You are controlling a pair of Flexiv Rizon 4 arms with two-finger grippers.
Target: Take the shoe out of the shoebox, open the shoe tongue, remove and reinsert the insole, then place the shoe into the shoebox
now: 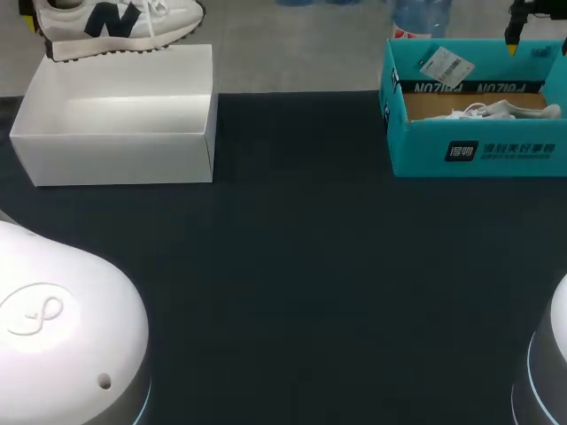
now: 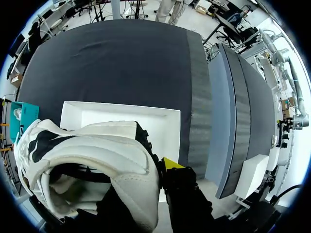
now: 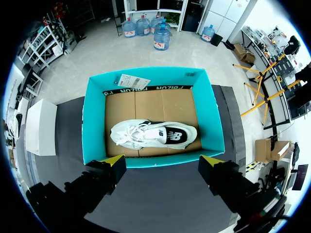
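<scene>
The left gripper (image 2: 146,182) pinches the heel of a white shoe (image 2: 92,155) with a dark side logo. One yellow tip shows outside the heel and the other is hidden by the shoe. It holds the shoe in the air above the white shoebox (image 1: 115,133), which sits at about 10 o'clock on the dark table (image 1: 292,266) with nothing in it. I judge this to be either the lift-out or the final put-back, and the pose alone does not settle which; I cannot tell whether the insole is seated. A lift-out would next call for setting the shoe on bare table toward 6 o'clock so the tongue can be opened. A put-back would call for lowering it sole-down inside the walls. At about 2 o'clock stands the teal shoebox (image 3: 95,121), with a second shoe (image 3: 153,135) sole-down on the brown cardboard floor and a paper tag (image 3: 133,81) at its far wall. The right gripper (image 3: 163,162) hovers above that box, fingers spread wide, holding nothing.
</scene>
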